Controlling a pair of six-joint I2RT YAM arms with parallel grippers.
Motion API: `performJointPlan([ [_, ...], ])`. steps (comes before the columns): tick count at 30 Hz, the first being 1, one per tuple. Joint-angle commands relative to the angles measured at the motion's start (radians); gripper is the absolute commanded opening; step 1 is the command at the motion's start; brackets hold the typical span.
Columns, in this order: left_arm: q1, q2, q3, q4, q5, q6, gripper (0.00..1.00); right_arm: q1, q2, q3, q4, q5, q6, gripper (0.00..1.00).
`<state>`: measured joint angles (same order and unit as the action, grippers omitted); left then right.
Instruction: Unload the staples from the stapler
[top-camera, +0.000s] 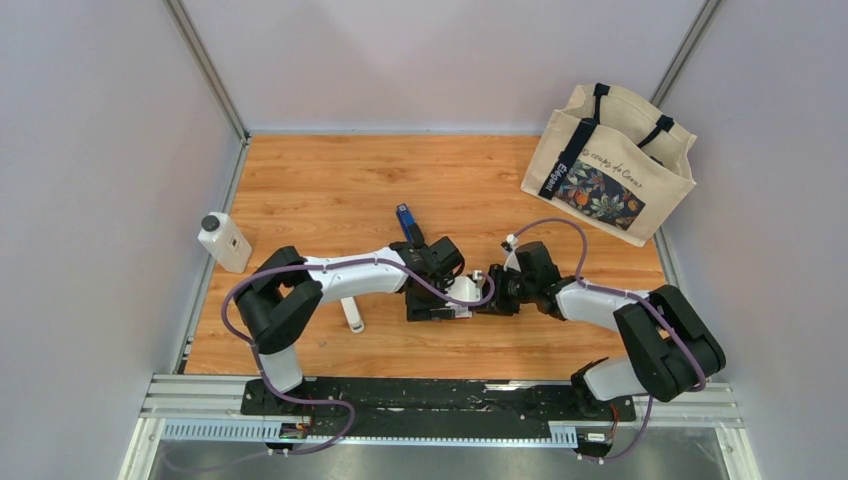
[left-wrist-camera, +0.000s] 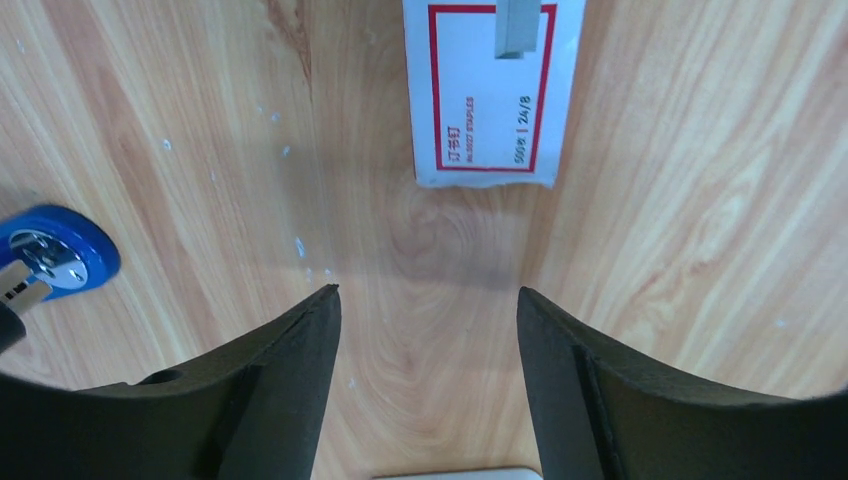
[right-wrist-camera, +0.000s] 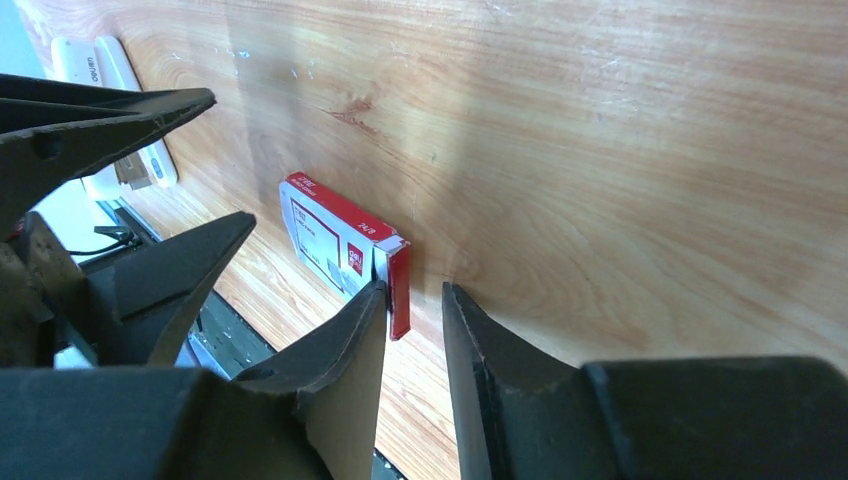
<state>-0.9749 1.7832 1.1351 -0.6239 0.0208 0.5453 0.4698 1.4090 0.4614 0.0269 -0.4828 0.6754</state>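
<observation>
**Both grippers empty at the staple box, stapler lying on its own**

I have both grippers down at the staple box (left-wrist-camera: 495, 95). My left gripper (left-wrist-camera: 428, 300) is spread wide just short of the box, and I see only bare wood between its fingers. My right gripper (right-wrist-camera: 412, 295) is at the box's end flap. Its fingers are a little apart with wood showing in the gap, so it grips nothing. One finger is very close to the flap, but I cannot tell if it touches.

The stapler (top-camera: 405, 221) lies on the table past the box, away from the arm bases and a bit to the left. Nothing holds it, and I cannot tell if it is open. A short grey strip (left-wrist-camera: 517, 28) sits on top of the box. It may be staples, but I am not sure.

I think I am between grabs, at the part where staples get set down by the box. Next I would lift both grippers away from the box and look at the stapler. If staples are inside it, one gripper must pin it down. The other must pull gently, because the stapler is small and could slide.
</observation>
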Motion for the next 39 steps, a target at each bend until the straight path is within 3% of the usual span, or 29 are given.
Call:
performJointPlan([
  [1,0.013,-0.084,0.09,-0.097,0.119,-0.045,0.74,0.006,0.004,-0.021,0.011,-0.01,0.024,0.35],
  [6,0.007,-0.03,0.172,-0.119,0.263,-0.105,0.77,0.029,-0.034,-0.026,0.004,-0.002,0.059,0.37],
  [16,-0.007,0.038,0.172,-0.096,0.278,-0.059,0.79,0.03,-0.102,-0.012,-0.163,0.004,0.03,0.42],
  [23,0.039,-0.077,0.175,-0.135,0.22,-0.088,0.8,0.024,-0.198,0.063,-0.254,0.029,-0.002,0.43],
  [26,0.091,-0.136,0.212,-0.213,0.217,-0.111,0.79,0.024,-0.261,0.097,-0.287,0.053,-0.033,0.63],
  [27,0.11,-0.174,0.215,-0.227,0.22,-0.12,0.79,0.024,-0.277,0.109,-0.301,0.084,-0.042,0.86],
  [28,0.148,-0.194,0.216,-0.252,0.223,-0.131,0.79,0.024,-0.289,0.121,-0.315,0.101,-0.049,1.0],
  [32,0.269,-0.307,0.213,-0.312,0.254,-0.174,0.79,0.02,-0.308,0.232,-0.427,0.135,-0.121,1.0],
  [39,0.453,-0.64,0.06,-0.319,0.234,-0.202,0.8,0.016,-0.268,0.384,-0.509,0.153,-0.166,1.0],
])
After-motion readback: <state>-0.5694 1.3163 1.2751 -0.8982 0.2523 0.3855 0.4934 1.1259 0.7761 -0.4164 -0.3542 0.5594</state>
